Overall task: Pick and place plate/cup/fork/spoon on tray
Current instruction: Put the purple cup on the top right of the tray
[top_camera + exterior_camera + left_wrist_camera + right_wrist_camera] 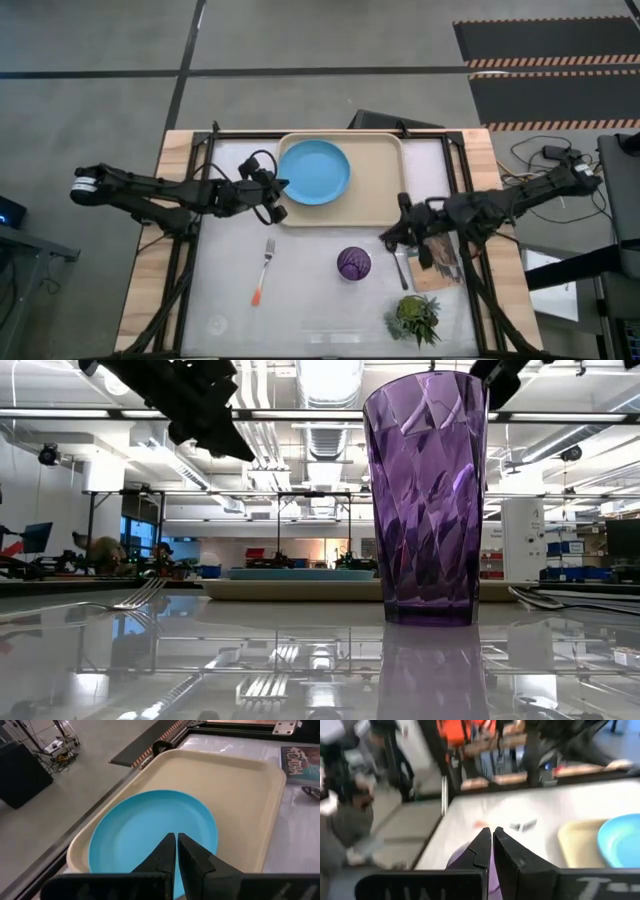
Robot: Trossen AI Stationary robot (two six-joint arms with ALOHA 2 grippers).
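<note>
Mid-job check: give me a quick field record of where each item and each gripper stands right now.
plate: round light-blue plate lies on the tray's left part
tray: cream rectangular plastic tray, right part bare
cup: purple ribbed tumbler, upright on the table, off the tray
fork: orange-handled metal fork on the table
spoon: dark spoon on the table beside the book
left gripper: shut, at the plate's edge
right gripper: shut, near the spoon

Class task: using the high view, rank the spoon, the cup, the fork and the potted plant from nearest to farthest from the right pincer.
Measured from the right pincer:
1. Spoon: just below it, beside the book.
2. Cup: a little to its left, on the table's middle.
3. Potted plant: near the table's front edge.
4. Fork: far over on the left half.
</note>
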